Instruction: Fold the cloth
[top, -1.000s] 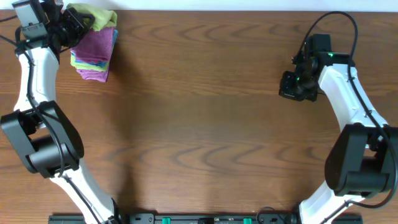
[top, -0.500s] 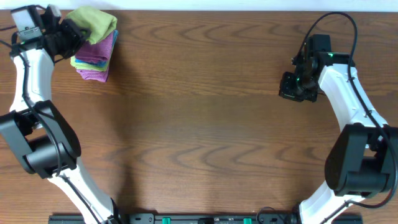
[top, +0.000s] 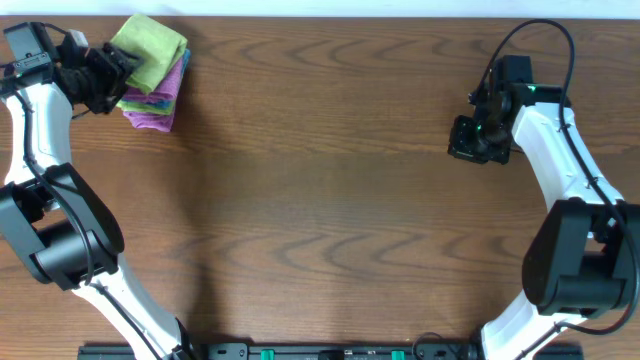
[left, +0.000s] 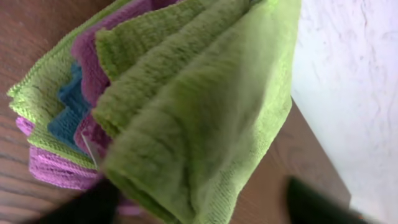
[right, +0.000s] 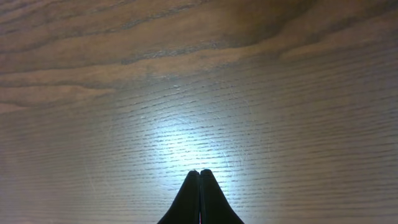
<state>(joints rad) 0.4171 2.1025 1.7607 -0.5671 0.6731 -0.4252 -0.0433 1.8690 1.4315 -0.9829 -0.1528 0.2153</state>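
One green cloth (top: 150, 45) now tops the stack (top: 152, 108) upper left; left gripper (top: 110, 72) apart, pulled back, right gripper (right: 199, 179) together, so fold likely done.

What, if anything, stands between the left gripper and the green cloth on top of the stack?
Nothing visible does. The left gripper sits right at the edge of the green cloth, which lies atop the stack.

I find no writing I can read anywhere. The stacked cloths (left: 186, 106) carry none, nor does the table (top: 330, 200).
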